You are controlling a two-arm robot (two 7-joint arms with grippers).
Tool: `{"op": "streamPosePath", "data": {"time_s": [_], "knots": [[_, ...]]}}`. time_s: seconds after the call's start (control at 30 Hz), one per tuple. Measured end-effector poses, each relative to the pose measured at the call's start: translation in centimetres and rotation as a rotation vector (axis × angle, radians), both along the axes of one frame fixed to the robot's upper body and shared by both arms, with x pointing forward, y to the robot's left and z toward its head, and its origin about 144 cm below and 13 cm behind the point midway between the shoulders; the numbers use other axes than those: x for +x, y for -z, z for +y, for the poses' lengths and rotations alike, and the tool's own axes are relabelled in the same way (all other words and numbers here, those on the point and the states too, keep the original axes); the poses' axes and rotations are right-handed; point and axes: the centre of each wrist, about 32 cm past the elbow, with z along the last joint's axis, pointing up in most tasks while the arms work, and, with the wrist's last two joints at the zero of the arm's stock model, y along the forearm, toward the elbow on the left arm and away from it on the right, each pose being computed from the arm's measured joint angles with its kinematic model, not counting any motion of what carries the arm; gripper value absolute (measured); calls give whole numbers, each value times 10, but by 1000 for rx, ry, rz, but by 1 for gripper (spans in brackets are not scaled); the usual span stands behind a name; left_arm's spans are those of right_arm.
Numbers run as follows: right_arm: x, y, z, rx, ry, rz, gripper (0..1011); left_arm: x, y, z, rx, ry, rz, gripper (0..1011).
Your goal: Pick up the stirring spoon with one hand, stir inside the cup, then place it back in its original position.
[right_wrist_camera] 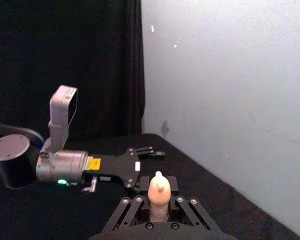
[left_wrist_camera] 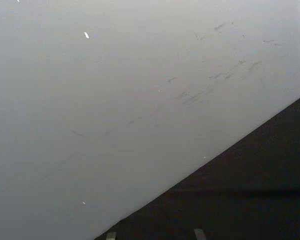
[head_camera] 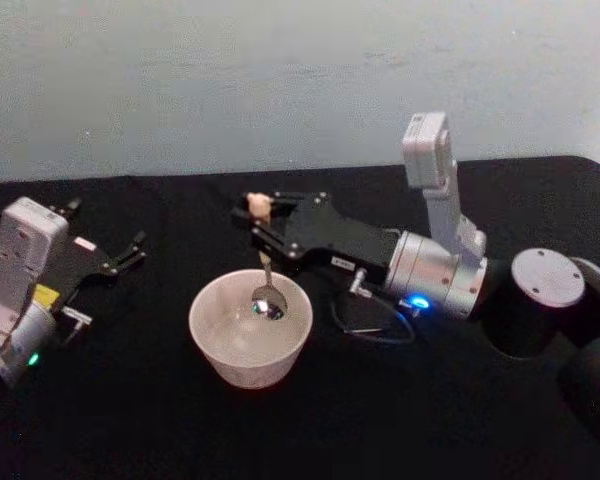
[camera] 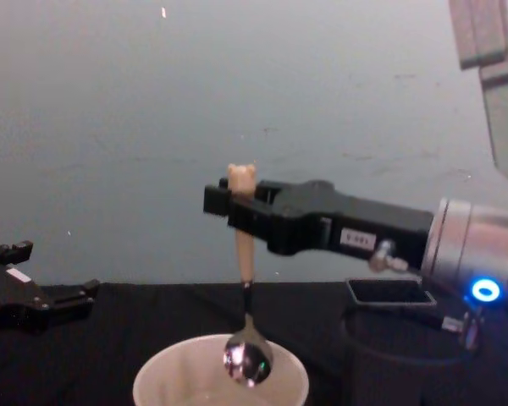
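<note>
The chest view's edge cuts off the cup (camera: 157, 381); the right gripper (camera: 233, 203) seemingly hides part of the stirring spoon (camera: 246, 262).

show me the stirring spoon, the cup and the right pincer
stirring spoon (camera: 247, 359), chest view, on its shiny bowl
cup (head_camera: 248, 368), head view, on its outer wall
right pincer (camera: 240, 205), chest view, midway between fingertips shut on the spoon's handle

1. You see one wide, round, cream-white cup (head_camera: 245, 365)
2. You see one slim stirring spoon (head_camera: 268, 300), metal bowl, beige bear-topped handle
3. You see one tall dark grey square holder (camera: 385, 334)
4. You see two black grippers: left gripper (head_camera: 130, 250), right gripper (head_camera: 258, 215)
</note>
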Motion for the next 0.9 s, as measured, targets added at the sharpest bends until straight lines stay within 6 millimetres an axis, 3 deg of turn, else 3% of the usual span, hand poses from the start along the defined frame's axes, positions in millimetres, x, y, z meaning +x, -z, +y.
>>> {"op": "streamPosePath", "data": {"time_s": [0.9], "knots": [[16,37,19,-15,-21,44,208,0,0,0,0,0,0,1001]]}}
